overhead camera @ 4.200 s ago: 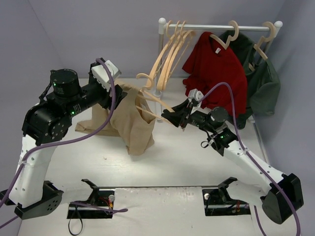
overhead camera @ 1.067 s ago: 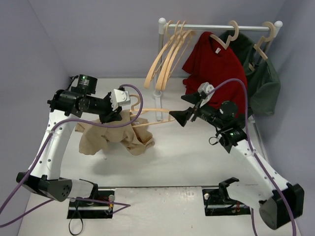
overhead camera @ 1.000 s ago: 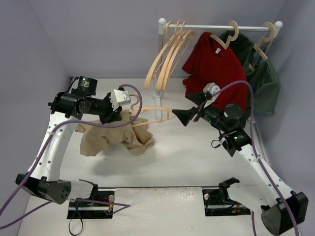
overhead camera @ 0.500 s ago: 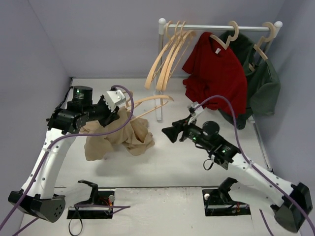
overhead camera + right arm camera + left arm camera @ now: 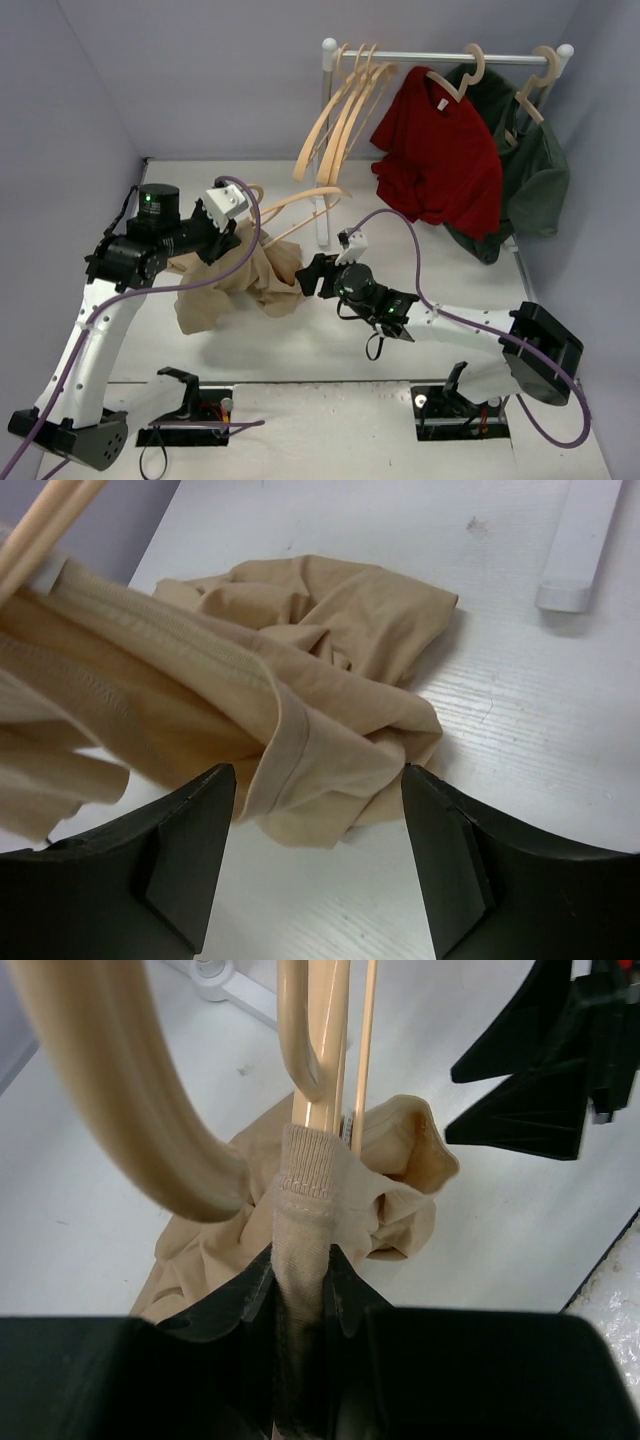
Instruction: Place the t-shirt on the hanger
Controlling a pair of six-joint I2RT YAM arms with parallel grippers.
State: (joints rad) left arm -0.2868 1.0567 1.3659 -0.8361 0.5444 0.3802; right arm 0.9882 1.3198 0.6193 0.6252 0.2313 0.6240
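Note:
The tan t-shirt (image 5: 250,285) lies bunched on the table, its collar lifted. My left gripper (image 5: 237,238) is shut on that ribbed collar (image 5: 305,1175). The pale wooden hanger (image 5: 300,200) runs into the collar, and its hook (image 5: 140,1110) curls out at the left of the left wrist view. My right gripper (image 5: 306,275) is low at the shirt's right edge. In the right wrist view it (image 5: 318,830) stands open, with a folded hem of the t-shirt (image 5: 330,760) lying between the fingers and free of both pads.
A clothes rack stands at the back, its post (image 5: 323,215) just behind the hanger and its foot (image 5: 578,550) near the shirt. On the rail hang several spare hangers (image 5: 345,100), a dark red t-shirt (image 5: 440,150) and a dark green garment (image 5: 535,165).
My right arm has swung down and left, from beside the hanger's tip to the shirt's hem, and its jaws have widened. The left arm came down, lowering the hanger.

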